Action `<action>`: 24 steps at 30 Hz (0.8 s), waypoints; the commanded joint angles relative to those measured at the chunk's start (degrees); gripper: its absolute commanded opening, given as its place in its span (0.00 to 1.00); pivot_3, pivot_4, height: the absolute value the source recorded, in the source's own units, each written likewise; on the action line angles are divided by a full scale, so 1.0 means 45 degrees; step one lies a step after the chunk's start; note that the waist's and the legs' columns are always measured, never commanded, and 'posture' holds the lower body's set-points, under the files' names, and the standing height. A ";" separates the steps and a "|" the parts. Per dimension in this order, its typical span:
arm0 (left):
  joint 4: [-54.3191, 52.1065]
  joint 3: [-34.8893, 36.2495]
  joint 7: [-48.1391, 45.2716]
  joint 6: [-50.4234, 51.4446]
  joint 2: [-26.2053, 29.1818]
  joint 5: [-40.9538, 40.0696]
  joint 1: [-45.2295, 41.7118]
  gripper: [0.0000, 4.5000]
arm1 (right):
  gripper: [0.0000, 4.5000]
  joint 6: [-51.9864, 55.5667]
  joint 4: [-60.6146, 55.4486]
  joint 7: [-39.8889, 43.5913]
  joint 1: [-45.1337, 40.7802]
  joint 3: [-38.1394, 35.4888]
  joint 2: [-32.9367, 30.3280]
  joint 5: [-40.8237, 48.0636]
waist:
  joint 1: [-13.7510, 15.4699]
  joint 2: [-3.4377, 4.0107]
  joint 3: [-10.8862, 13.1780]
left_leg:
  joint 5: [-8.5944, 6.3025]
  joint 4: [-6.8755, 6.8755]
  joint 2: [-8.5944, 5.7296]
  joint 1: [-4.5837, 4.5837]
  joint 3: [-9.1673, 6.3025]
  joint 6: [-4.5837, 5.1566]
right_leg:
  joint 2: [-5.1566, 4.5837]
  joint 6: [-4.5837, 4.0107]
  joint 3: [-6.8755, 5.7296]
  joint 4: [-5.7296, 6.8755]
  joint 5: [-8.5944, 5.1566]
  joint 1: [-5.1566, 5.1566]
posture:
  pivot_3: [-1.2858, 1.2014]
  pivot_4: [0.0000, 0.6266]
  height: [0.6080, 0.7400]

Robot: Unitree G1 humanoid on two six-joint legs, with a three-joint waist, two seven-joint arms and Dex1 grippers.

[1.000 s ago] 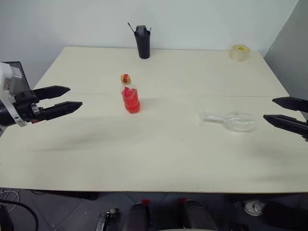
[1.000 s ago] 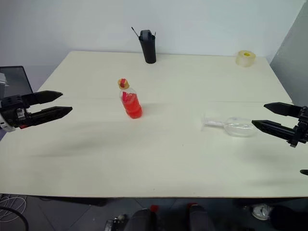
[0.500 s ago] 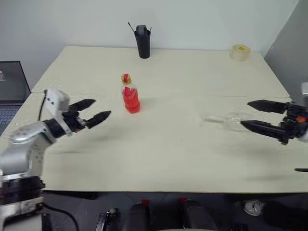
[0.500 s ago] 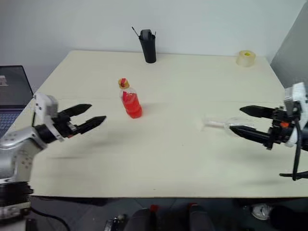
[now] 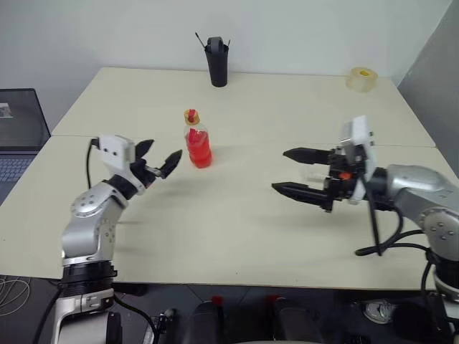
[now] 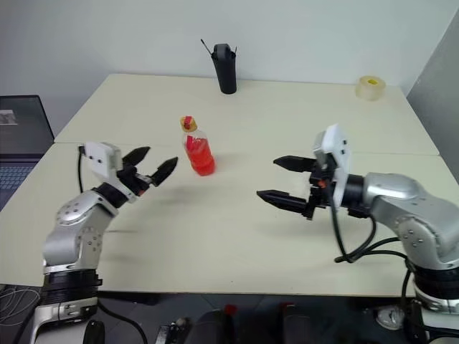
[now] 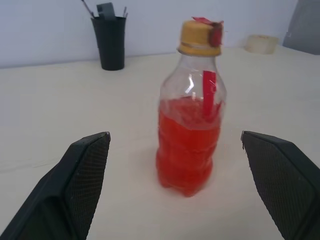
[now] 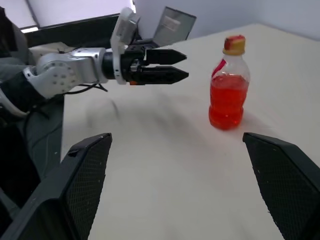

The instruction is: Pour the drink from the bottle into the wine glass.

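Observation:
The bottle (image 5: 196, 140) stands upright left of the table's middle, about half full of the red drink (image 7: 187, 145), with a yellowish cap and a small red tag on it. My left gripper (image 5: 163, 153) is open and level just to its left, pointing at it without touching. In the left wrist view the bottle stands between the fingers (image 7: 80, 180), a little beyond their tips. My right gripper (image 5: 281, 170) is open over the table right of centre, pointing left toward the bottle (image 8: 227, 95) from some way off. The wine glass is hidden, likely behind my right hand.
A tall black cup (image 5: 217, 61) with sticks in it stands at the table's far edge. A roll of tape (image 5: 361, 77) lies at the far right corner. A laptop (image 5: 21, 122) sits beyond the table's left edge.
Both arms swung inward: the left gripper came right and down to the bottle, the right gripper moved left past the glass lying on its side, which it now covers. Both stayed open.

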 commanded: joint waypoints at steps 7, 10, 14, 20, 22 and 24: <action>0.0183 -0.0054 0.1322 -0.0388 -0.0564 0.0474 -0.0517 1.00 | 0.99 -0.0301 -0.0242 -0.0737 0.0254 0.0207 0.0559 -0.0795 | -0.0038 0.0000 0.0000 | -0.0001 -0.0001 0.0004 0.0007 -0.0004 0.0002 | 0.0007 0.0000 0.0002 0.0006 0.0000 0.0000 | 0.52 0.24 1.00; 0.0529 -0.0377 0.1461 -0.0710 -0.0690 0.0810 -0.0864 1.00 | 0.99 -0.0319 -0.0064 -0.1209 0.0180 0.0413 0.1029 -0.1113 | -0.0039 0.0000 0.0000 | -0.0001 -0.0001 0.0000 0.0007 -0.0008 0.0002 | 0.0012 0.0000 -0.0001 0.0006 0.0000 0.0000 | 0.52 0.24 1.00; 0.1270 -0.0549 0.1965 -0.1145 -0.1088 0.1329 -0.1448 1.00 | 0.99 -0.0599 0.0159 -0.1657 0.0201 0.0854 0.1518 -0.1901 | -0.0023 -0.0001 -0.0001 | 0.0000 0.0000 -0.0007 0.0005 -0.0004 0.0001 | 0.0006 0.0001 0.0000 0.0004 0.0001 0.0001 | 0.52 0.24 1.00; 0.2369 -0.0969 0.1991 -0.1357 -0.1302 0.1808 -0.2087 1.00 | 0.99 -0.0677 0.0205 -0.1825 0.0306 0.0979 0.1885 -0.2350 | -0.0025 -0.0001 -0.0001 | 0.0000 0.0000 -0.0010 0.0005 -0.0003 0.0000 | 0.0005 0.0001 0.0002 0.0004 0.0001 0.0000 | 0.52 0.24 1.00; 0.2799 -0.1009 0.2078 -0.1601 -0.1228 0.2020 -0.2285 1.00 | 0.99 -0.0666 0.0216 -0.1805 0.0313 0.1004 0.1907 -0.2424 | -0.0026 -0.0001 -0.0001 | 0.0000 0.0000 -0.0011 0.0006 -0.0005 0.0000 | 0.0008 0.0001 0.0000 0.0006 0.0001 0.0000 | 0.52 0.24 1.00; 0.3212 -0.1101 0.2019 -0.1872 -0.1189 0.2224 -0.2458 1.00 | 0.99 -0.0678 0.0257 -0.1778 0.0325 0.1023 0.1906 -0.2504 | -0.0031 -0.0001 -0.0001 | 0.0000 0.0000 -0.0014 0.0007 -0.0004 0.0001 | 0.0009 0.0001 0.0001 0.0006 0.0001 -0.0001 | 0.52 0.24 1.00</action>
